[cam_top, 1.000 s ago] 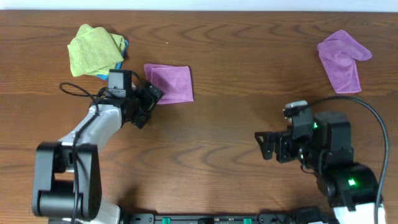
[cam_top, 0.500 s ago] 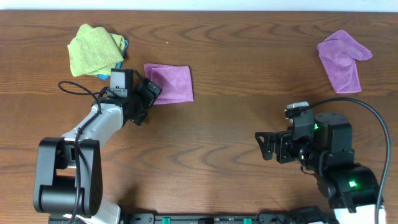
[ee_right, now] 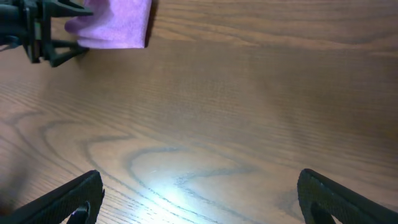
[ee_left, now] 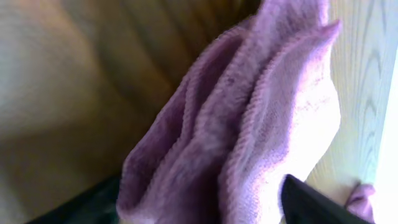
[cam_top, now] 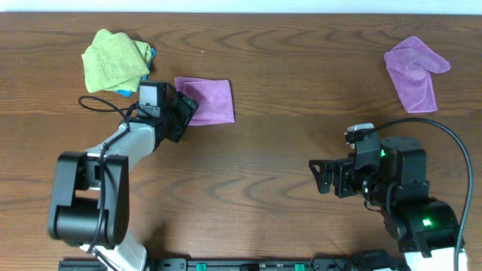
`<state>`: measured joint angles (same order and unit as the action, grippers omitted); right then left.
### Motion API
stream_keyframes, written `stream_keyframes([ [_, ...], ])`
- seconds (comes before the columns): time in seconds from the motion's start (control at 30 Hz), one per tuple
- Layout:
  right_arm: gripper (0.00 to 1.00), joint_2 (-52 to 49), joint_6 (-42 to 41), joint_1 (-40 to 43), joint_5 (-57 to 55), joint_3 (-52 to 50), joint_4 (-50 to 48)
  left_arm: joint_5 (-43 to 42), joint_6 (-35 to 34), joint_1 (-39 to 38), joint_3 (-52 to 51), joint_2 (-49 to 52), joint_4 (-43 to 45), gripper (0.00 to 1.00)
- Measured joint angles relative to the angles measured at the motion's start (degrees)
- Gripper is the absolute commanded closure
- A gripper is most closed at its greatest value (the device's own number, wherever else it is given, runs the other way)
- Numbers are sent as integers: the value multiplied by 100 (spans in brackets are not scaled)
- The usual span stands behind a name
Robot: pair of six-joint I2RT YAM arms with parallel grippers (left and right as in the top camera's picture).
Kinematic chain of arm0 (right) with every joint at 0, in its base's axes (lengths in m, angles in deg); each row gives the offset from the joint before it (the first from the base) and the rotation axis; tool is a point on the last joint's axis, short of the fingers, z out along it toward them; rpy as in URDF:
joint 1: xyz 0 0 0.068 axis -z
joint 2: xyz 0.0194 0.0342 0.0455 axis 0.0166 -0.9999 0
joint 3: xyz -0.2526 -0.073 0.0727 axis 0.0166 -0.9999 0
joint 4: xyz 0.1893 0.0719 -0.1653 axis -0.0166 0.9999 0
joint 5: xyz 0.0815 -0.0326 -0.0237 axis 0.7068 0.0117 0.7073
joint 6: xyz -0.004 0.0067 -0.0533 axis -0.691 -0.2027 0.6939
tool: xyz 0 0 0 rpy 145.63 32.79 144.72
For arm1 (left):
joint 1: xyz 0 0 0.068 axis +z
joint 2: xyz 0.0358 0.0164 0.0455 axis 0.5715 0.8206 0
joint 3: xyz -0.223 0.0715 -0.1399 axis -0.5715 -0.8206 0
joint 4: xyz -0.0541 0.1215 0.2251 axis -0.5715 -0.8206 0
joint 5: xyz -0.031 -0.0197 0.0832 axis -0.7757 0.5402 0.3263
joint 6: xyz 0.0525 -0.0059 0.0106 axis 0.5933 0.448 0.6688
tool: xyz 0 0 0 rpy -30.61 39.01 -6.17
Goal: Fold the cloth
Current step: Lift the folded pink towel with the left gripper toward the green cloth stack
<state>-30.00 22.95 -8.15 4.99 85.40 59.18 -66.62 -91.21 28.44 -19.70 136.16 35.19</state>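
My left fingers (cam_top: 183, 111) sit at the folded lilac-purple microfibre cloth's (cam_top: 207, 100) left edge; whether they clamp it, I cannot tell. My right fingers (cam_top: 320, 177) wait apart, holding nothing, over the brown wooden surface (cam_top: 286, 90).

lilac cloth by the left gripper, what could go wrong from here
1. The left gripper sits at the left edge of the folded lilac-purple microfibre cloth, whose stacked layers show in the left wrist view; pulling might undo the fold or drag the whole cloth.
2. The lime-green cloth lies close behind the left arm; a swing could snag it.
3. The right gripper is open and far away, so it probably cannot pin the cloth.
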Motion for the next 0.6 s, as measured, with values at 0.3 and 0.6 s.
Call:
stream_keyframes([
  [0.3,1,0,0,0,0,-2,0,-208,-59,-94,-37,450,949,94],
  [0.6,1,0,0,0,0,-2,0,-352,382,-2,1676,450,17,94],
])
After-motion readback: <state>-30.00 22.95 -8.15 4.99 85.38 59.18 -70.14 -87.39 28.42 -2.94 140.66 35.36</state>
